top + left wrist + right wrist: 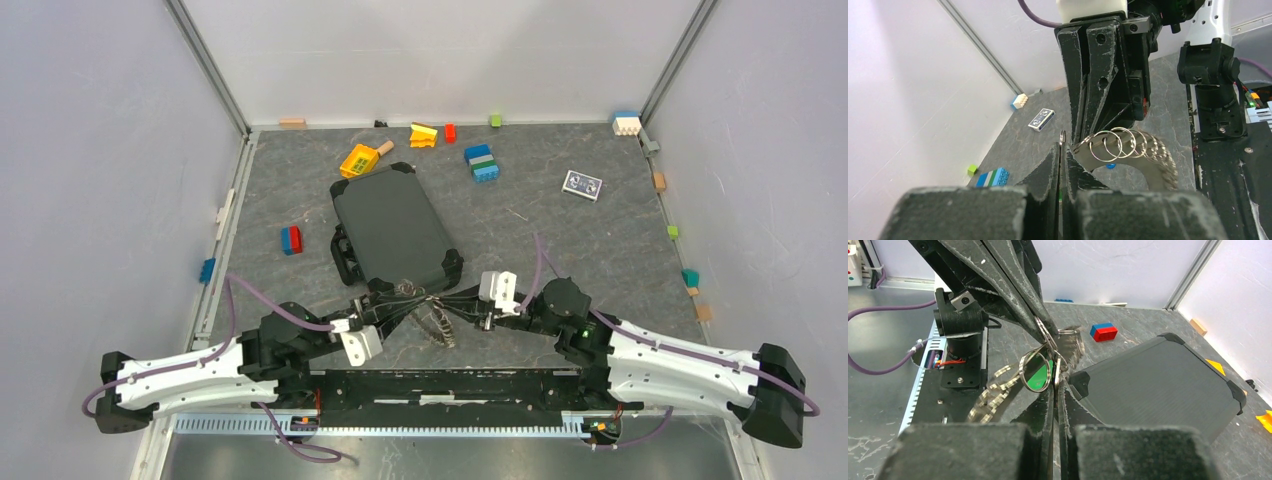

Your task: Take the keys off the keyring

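High over the table (600, 250), the left gripper (1062, 150) is clenched on the thin keyring (1063, 134); the right gripper (1055, 387) is pinched on the same ring, beside the green tag (1038, 376); the keys (1153, 155) hang between them; just behind lies a dark case (392, 225); farther away stand coloured bricks (483, 163).

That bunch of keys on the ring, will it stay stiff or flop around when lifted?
Probably floppy: the keys sag in a loose, curved fan. The bunch is likely heavy for its size, with so many metal pieces crowded together, and apt to swing.
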Robot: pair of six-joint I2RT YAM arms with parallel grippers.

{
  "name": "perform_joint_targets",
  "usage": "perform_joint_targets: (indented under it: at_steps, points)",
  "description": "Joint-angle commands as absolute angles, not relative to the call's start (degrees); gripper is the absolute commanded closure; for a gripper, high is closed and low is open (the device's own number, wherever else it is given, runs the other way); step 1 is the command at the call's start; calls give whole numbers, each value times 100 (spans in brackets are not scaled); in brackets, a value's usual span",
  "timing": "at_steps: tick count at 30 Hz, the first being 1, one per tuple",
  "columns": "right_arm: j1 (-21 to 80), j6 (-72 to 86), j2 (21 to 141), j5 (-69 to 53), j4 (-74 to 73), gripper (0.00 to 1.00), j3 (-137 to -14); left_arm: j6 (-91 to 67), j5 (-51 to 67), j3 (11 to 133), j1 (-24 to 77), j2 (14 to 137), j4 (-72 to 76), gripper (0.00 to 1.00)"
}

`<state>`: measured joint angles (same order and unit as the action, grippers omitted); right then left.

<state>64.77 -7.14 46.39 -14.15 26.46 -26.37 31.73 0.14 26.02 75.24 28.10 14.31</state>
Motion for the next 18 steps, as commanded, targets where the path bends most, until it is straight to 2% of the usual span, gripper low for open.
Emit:
perform_joint_targets:
  at_steps: [1, 16, 18]
  points:
    - [6488, -787, 4772, -1519, 2523, 100, -2952, 2954, 182, 2663, 7540, 2825, 2262, 98]
    - [6543, -1033, 4843, -2080, 2371, 100, -3164, 2864, 158, 2515, 7540, 2908, 2391, 98]
    - [6541, -1138, 4728, -2025, 2231, 87, -3147, 2864, 147, 2496, 7541, 2874, 2395, 98]
